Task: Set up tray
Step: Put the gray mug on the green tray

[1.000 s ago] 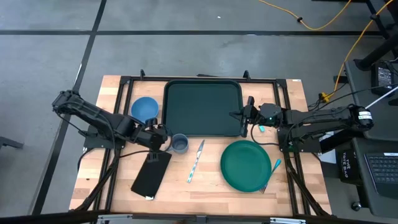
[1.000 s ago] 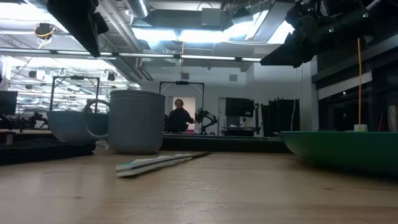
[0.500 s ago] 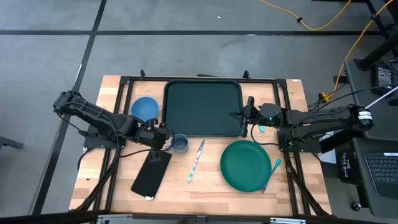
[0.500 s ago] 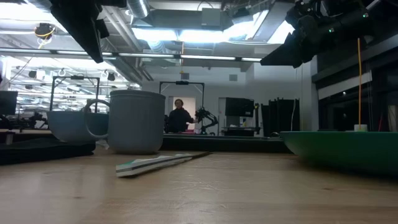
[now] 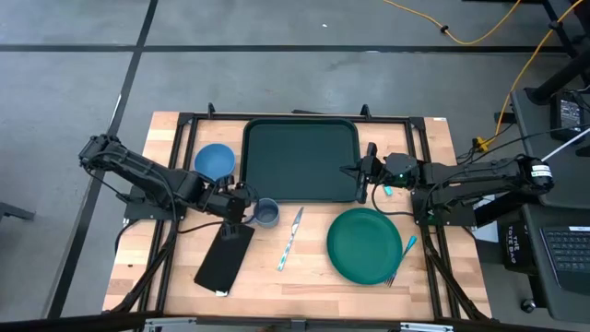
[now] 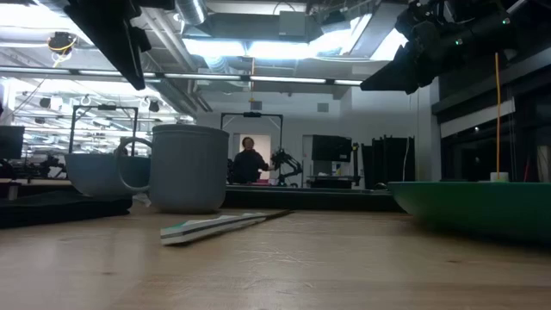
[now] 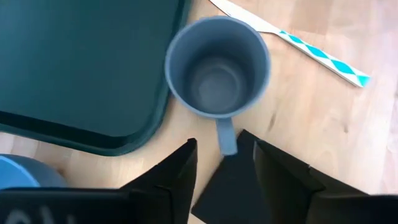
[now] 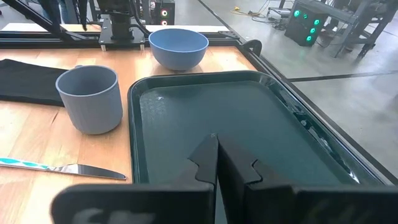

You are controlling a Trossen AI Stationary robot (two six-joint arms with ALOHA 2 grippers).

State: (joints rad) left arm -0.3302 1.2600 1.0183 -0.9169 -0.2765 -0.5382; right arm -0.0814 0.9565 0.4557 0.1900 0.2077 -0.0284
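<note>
One wooden table point(image 5: 313, 277), grey floor point(image 5: 277, 23).

A: From where is each camera looking?
B: The high view is looking straight down on the whole table point(image 5: 304, 277); the low view is sitting at tabletop level, facing the room behind. The wrist views are looking close along their own fingers.

A: What are the views sharing?
B: All four are showing the mug point(image 5: 266, 213) point(image 6: 188, 168) point(image 7: 217, 66) point(image 8: 90, 98).

Dark green tray point(image 5: 300, 159), grey-blue mug point(image 5: 266, 213), blue-checked knife handle point(image 5: 287, 251)
</note>
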